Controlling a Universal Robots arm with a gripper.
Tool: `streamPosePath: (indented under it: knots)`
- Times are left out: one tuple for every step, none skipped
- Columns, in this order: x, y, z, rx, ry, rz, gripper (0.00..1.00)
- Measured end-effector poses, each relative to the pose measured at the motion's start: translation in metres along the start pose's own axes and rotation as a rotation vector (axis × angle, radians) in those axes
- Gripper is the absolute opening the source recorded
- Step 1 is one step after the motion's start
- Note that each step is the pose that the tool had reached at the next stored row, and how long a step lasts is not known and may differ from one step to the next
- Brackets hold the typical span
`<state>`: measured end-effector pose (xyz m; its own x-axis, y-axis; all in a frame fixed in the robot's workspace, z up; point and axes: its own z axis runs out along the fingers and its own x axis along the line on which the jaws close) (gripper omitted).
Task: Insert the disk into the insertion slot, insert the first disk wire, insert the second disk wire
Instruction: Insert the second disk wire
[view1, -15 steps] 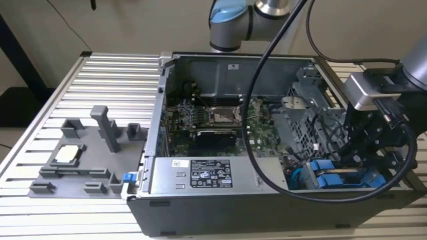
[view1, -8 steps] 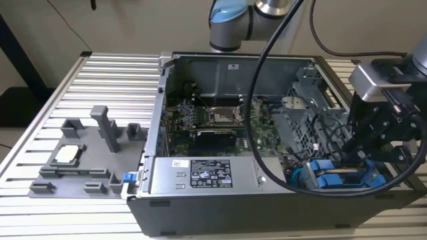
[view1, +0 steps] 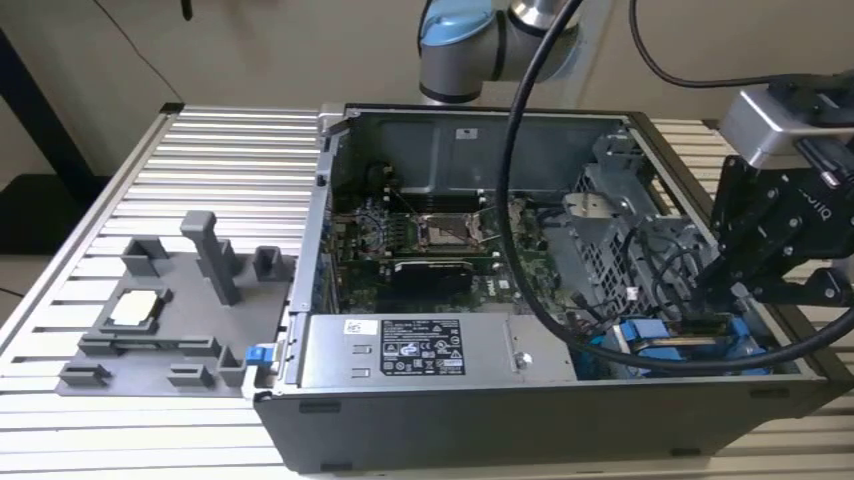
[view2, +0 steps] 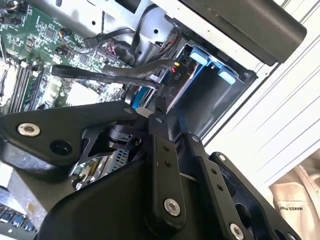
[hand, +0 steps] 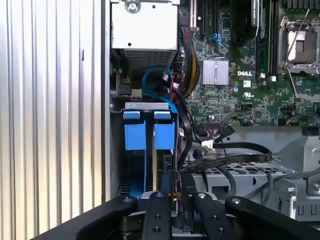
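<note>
Exterior view: the gripper (view1: 731, 300) reaches into the open computer case (view1: 400, 405) at its blue-trimmed slot (view1: 667, 345), on a ribbed metal table (view1: 227, 150) with a grey fixture (view1: 160, 320) beside the case. Second wrist view: the disk (view2: 182, 82) sits seated in the slot, fingers (view2: 159, 107) closed narrowly on a black wire (view2: 100, 75) at its end, so wiring appears underway. First wrist view: blue tabs (hand: 149, 132) mark the bay.

Matt black hand (hand: 177, 210), blue plastic carrier tabs (hand: 135, 136).
</note>
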<state>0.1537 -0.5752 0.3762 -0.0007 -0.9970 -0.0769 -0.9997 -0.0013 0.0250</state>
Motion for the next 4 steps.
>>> streamPosePath:
  knots:
    - [0.0, 0.0, -0.0001, 0.0001, 0.0, 0.0, 0.24]
    - [0.0, 0.0, -0.0001, 0.0001, 0.0001, 0.0, 0.24]
    - [0.0, 0.0, -0.0001, 0.0001, 0.0001, 0.0, 0.24]
    - [0.0, 0.0, -0.0002, 0.0001, 0.0001, 0.0, 0.24]
